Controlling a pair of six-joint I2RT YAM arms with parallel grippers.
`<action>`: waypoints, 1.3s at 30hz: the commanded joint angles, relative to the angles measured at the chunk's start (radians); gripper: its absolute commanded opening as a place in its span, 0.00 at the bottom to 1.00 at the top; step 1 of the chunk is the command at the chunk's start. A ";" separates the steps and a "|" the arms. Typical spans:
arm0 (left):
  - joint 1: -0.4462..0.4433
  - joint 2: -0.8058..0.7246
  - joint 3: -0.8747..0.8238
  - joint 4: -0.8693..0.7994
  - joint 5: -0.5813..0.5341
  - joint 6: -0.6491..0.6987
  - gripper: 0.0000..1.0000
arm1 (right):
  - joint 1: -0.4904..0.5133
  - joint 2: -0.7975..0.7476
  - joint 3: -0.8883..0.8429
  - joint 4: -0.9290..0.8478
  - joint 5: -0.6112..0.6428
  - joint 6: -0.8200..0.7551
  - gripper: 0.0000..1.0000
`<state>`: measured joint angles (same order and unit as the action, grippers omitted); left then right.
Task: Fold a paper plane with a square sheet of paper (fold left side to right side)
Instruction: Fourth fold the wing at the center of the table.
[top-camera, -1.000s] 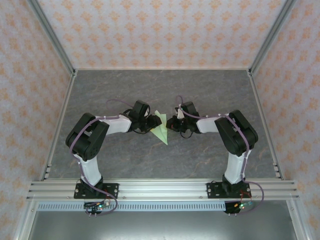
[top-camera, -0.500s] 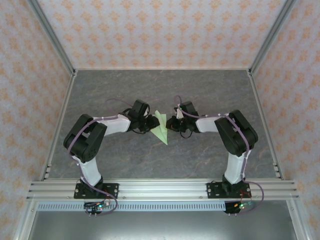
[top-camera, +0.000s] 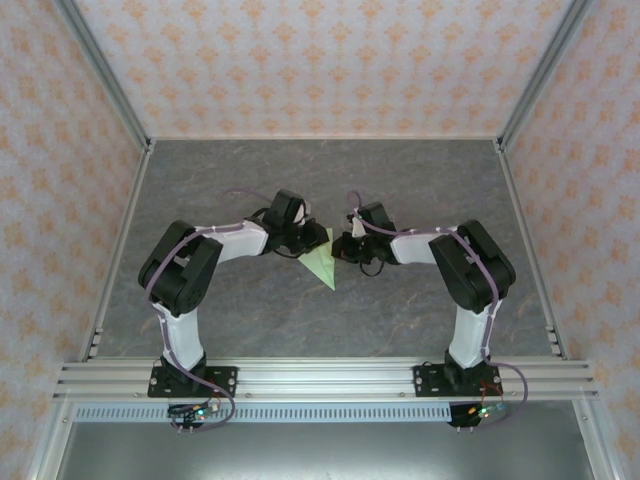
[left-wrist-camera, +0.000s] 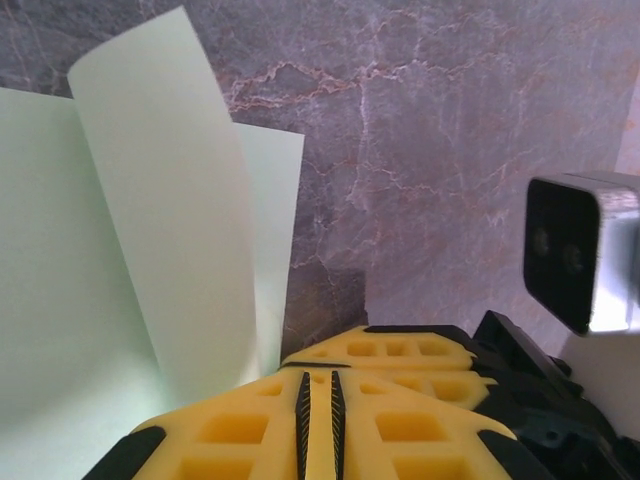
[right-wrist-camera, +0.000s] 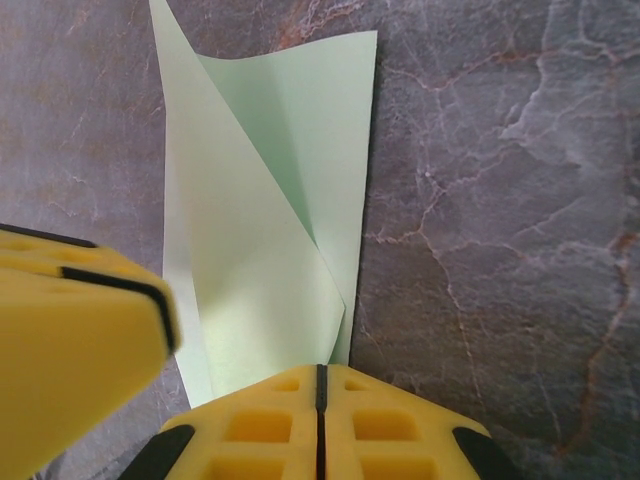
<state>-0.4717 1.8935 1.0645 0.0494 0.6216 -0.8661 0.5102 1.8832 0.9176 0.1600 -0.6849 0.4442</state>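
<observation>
The square sheet of paper (top-camera: 322, 264), pale green and partly folded to a point, lies mid-table between the grippers. In the left wrist view a flap (left-wrist-camera: 170, 200) curls upright off the flat sheet (left-wrist-camera: 50, 280), just left of my left gripper (left-wrist-camera: 320, 385). Its jaws are drawn together to a thin slit with nothing seen between them. My right gripper (right-wrist-camera: 321, 375) is shut, its tips resting on the near edge of the paper (right-wrist-camera: 270, 200). A finger of the left gripper (right-wrist-camera: 80, 330) overlaps the sheet's left edge. From above, the left gripper (top-camera: 306, 238) and right gripper (top-camera: 343, 250) flank the sheet.
The grey marbled table (top-camera: 420, 180) is walled by patterned panels and metal posts (top-camera: 540, 70). The right wrist's camera housing (left-wrist-camera: 580, 250) and its yellow fingers (left-wrist-camera: 400, 350) sit close beside my left fingers.
The left arm has swung right and farther over the paper's left side, and its jaws have narrowed. The right arm has stayed put.
</observation>
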 joint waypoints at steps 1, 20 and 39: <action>-0.007 0.025 0.031 0.017 0.017 -0.005 0.18 | 0.007 0.030 -0.003 -0.108 0.053 -0.029 0.10; -0.008 0.083 -0.031 -0.051 -0.085 0.020 0.18 | 0.007 0.007 0.015 -0.126 0.060 -0.038 0.11; -0.008 0.075 -0.082 -0.025 -0.100 0.013 0.18 | 0.080 -0.270 -0.019 -0.187 -0.023 0.035 0.22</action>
<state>-0.4763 1.9461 1.0245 0.1024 0.5865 -0.8631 0.5480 1.6238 0.9535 -0.0605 -0.6373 0.4156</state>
